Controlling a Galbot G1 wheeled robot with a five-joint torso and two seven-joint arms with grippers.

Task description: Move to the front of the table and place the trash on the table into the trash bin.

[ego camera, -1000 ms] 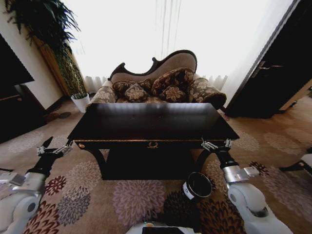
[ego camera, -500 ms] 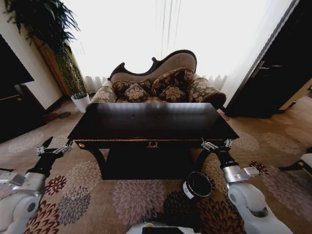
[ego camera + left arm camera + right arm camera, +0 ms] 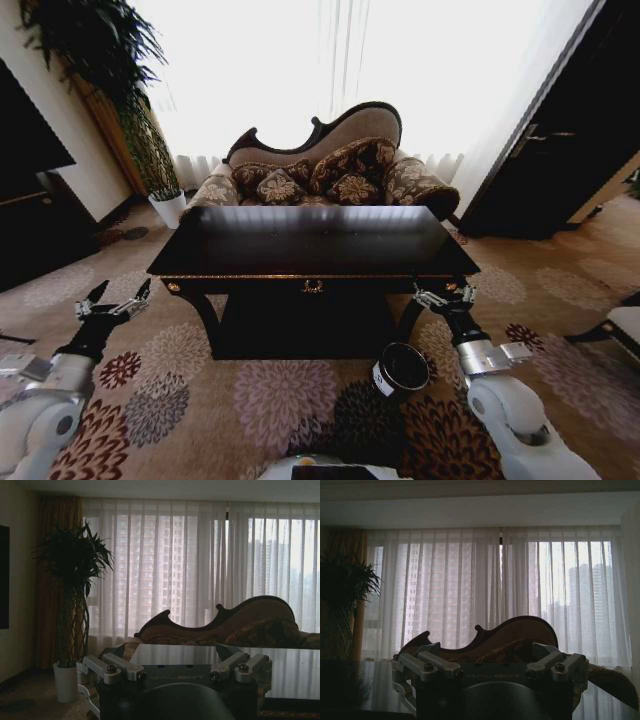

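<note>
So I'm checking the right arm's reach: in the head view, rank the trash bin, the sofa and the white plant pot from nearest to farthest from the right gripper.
From the right gripper, open at the table's front right corner:
1. The trash bin, on the carpet just below and inward of it.
2. The sofa, behind the table.
3. The white plant pot, far across on the left by the curtain.

The top of the table (image 3: 310, 240) is bare and open from the front and from above. Behind it the sofa (image 3: 325, 170) closes the far side. The left tool (image 3: 113, 303) and the right tool (image 3: 441, 296) hang with fingers spread beside the front corners, over free carpet. The trash bin (image 3: 400, 369) stands on the floor near the right front leg, under the right arm.
</note>
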